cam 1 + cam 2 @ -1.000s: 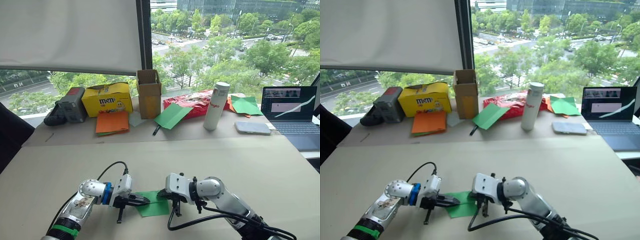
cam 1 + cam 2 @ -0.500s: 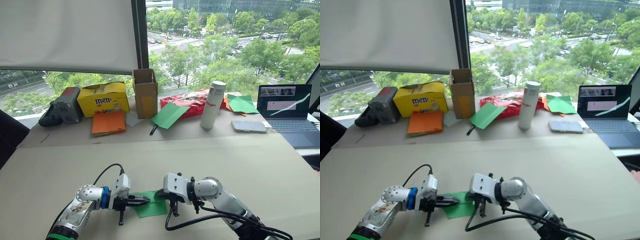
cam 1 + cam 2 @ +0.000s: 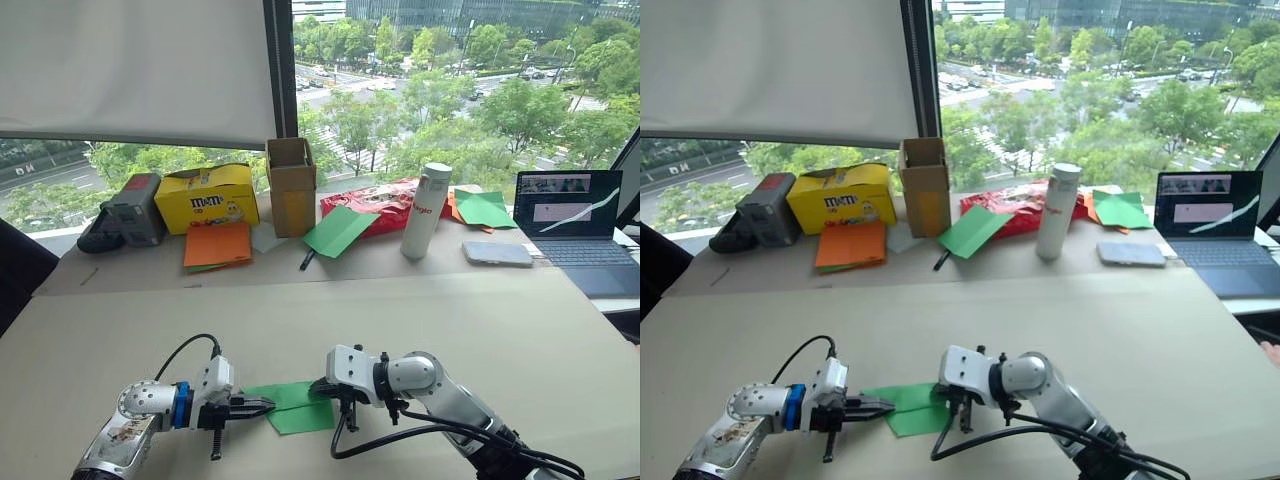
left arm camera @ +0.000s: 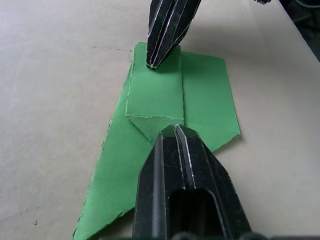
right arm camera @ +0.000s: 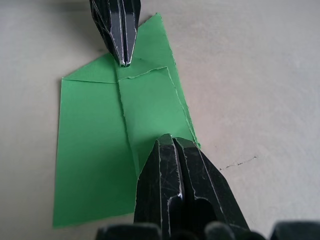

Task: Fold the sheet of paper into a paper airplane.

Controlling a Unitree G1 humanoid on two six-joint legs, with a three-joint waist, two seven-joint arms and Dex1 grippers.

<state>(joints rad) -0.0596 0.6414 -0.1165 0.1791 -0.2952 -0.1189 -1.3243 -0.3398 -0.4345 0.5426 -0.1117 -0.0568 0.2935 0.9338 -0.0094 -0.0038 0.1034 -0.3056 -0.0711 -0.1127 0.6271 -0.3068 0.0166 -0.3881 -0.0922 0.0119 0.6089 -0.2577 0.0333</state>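
Observation:
The sheet of paper (image 3: 300,412) is bright green, partly folded, and lies flat near the table's front edge. A folded flap with a rough edge (image 4: 155,97) lies over its middle, and a pointed corner reaches toward my left arm. My left gripper (image 3: 266,407) is shut, its tip resting on the paper's left part below the flap (image 4: 175,129). My right gripper (image 3: 318,388) is shut too, its tip pressing the flap's far end (image 5: 167,138). The two tips face each other across the flap, about one flap-length apart.
Along the window side stand orange paper sheets (image 3: 222,243), a yellow candy box (image 3: 210,196), an open cardboard box (image 3: 291,185), a loose green sheet (image 3: 343,229), a red bag (image 3: 370,204), a white bottle (image 3: 424,211) and a laptop (image 3: 572,218).
My left gripper has slid back to the left along the paper, baring the paper's pointed left corner. The right gripper has stayed in place on the flap.

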